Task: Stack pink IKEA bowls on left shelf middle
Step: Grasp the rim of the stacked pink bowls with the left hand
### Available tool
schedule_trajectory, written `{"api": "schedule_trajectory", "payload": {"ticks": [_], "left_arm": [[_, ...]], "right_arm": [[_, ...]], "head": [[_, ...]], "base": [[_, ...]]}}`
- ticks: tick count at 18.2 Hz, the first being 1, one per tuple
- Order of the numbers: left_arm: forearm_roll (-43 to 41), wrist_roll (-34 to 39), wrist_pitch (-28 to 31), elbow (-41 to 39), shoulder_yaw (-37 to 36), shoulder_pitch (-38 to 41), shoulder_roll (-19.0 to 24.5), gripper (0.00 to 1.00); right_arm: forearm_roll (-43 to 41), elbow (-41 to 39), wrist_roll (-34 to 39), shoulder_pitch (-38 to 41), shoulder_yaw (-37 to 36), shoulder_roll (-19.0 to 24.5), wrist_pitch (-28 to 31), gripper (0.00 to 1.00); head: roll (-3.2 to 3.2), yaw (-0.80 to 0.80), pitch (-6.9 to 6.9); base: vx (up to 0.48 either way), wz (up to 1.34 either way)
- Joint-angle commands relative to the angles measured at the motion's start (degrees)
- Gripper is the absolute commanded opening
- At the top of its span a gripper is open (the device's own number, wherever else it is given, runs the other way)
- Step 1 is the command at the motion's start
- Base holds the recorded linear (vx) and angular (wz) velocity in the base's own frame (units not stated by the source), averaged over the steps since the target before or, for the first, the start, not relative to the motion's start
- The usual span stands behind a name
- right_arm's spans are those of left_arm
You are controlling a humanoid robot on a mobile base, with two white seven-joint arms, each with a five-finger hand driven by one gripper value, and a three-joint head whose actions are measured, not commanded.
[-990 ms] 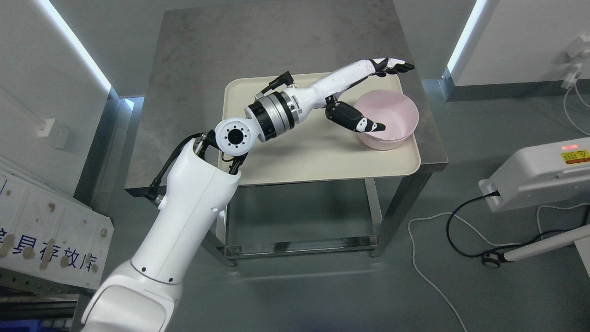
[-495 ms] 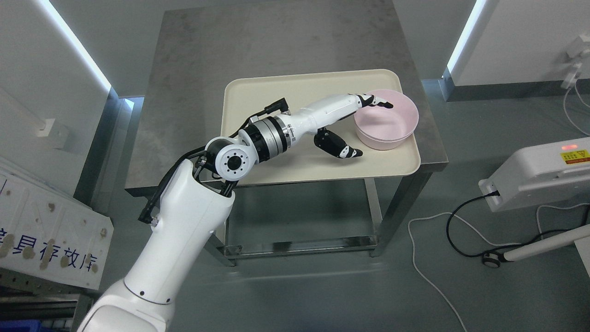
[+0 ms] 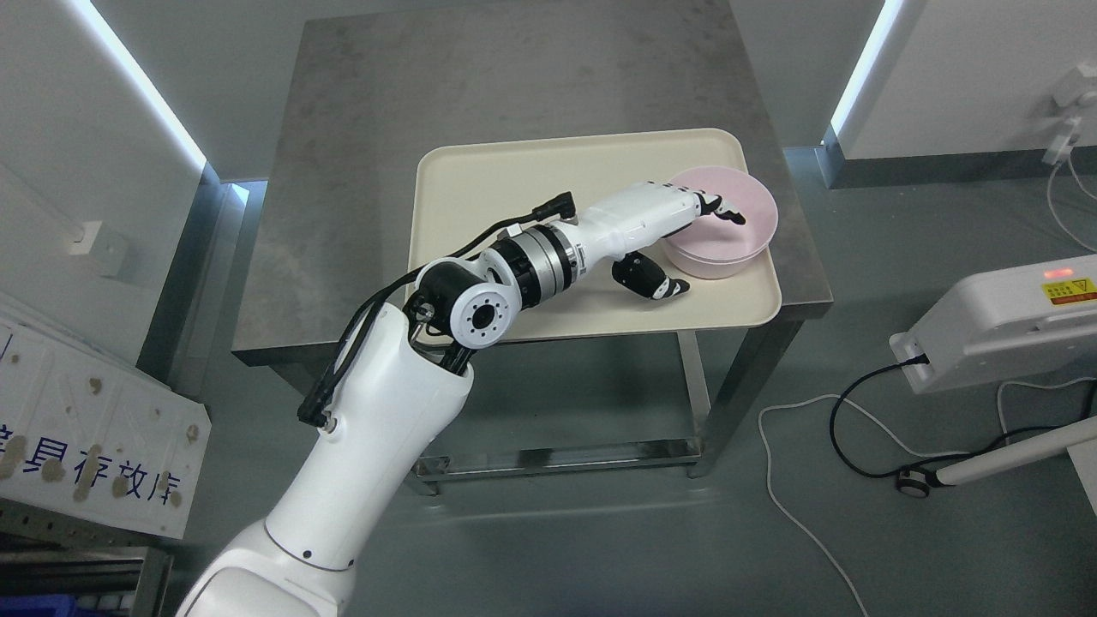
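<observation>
so the pale pink round plastic bowl (image 3: 724, 224) sits at the right end of a cream rectangular plastic tray (image 3: 514, 180), close to the tray's right rim, and the tray is on a grey steel table with metal legs (image 3: 386, 128). looks like there might be two bowls nested already, since there's a second rim line low on the near side, but i can't say for sure.

the left hand (image 3: 677, 244) reaches in from the lower left. its fingers (image 3: 724, 210) dip over the near-left rim into the bowl while the black thumb (image 3: 656, 283) sits outside, low by the wall on the tray. so it's straddling the rim, spread, and i don't think it's pinching anything yet; there looks to be a gap at the thumb. right arm isn't visible at all.

handling-wise i'd guess this thing is light, stiff and pretty slick, not really breakable. the thin rim is the obvious place to grab: fingers inside, thumb outside, squeeze the wall. risk is it skates across the tray or tilts when pinched on one side only, so a firm pinch low on the wall seems smart. only part of a shelf in view here, at the lower left edge.
</observation>
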Motion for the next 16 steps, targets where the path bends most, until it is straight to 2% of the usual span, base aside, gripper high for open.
{"api": "schedule_trajectory", "payload": {"ticks": [1,6,8,12,14,16], "left_arm": [[-6.2,-0.4,0.1,3.8,-0.6,-0.9,-1.4,0.6],[-7.7,-0.1,-0.7,5.9,-0.5,-0.9,-1.4,0.51],[-7.7,0.1,-3.2,6.4,0.4,-0.9,-1.4,0.39],[-7.2,0.8,-10.8,6.8,5.1,-0.6,-1.4,0.12],[-7.1,0.9,-14.8,6.9,8.0,-0.2,-1.4,0.05],[-7.0,1.0,-21.3,6.5,13.9,2.7,-1.4,0.01]], "right_arm": [[0.0,0.0,0.0,0.0,0.0,-1.0,0.0,1.0],[0.0,0.0,0.0,0.0,0.0,-1.0,0.0,1.0],[0.0,0.0,0.0,0.0,0.0,-1.0,0.0,1.0],[0.0,0.0,0.0,0.0,0.0,-1.0,0.0,1.0],[0.0,0.0,0.0,0.0,0.0,-1.0,0.0,1.0],[0.0,0.0,0.0,0.0,0.0,-1.0,0.0,1.0]], "head": [[0.0,0.0,0.0],[0.0,0.0,0.0],[0.0,0.0,0.0],[0.0,0.0,0.0],[0.0,0.0,0.0],[0.0,0.0,0.0]], "base": [[0.0,0.0],[0.0,0.0],[0.0,0.0],[0.0,0.0],[0.0,0.0],[0.0,0.0]]}}
